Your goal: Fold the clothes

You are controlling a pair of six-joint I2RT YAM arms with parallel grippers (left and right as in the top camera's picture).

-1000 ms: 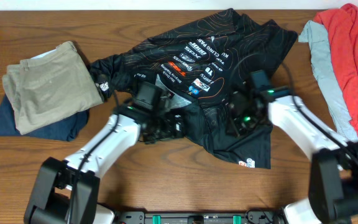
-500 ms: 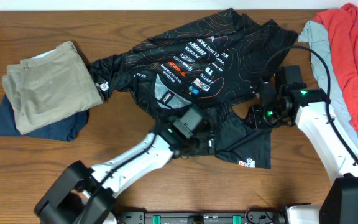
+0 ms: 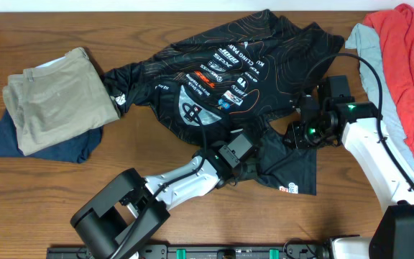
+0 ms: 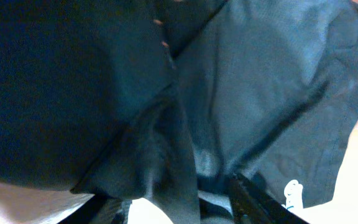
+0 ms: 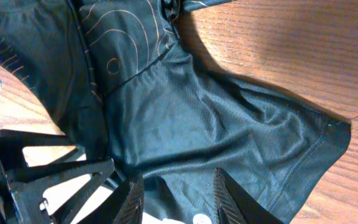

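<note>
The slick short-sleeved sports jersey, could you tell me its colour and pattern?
The jersey is black with fine copper-orange contour lines, best seen overhead.

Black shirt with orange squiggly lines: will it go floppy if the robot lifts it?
Probably floppy: the black jersey with orange contour lines already lies wrinkled and bunched on the table. Likely light and slippery too, since its thin fabric looks sheeny.

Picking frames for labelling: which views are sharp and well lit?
Overhead: even light, sharp, jersey logos distinct. Left wrist: dim and soft, the jersey too close to focus. Right wrist: bright, weave and table grain crisp.
</note>
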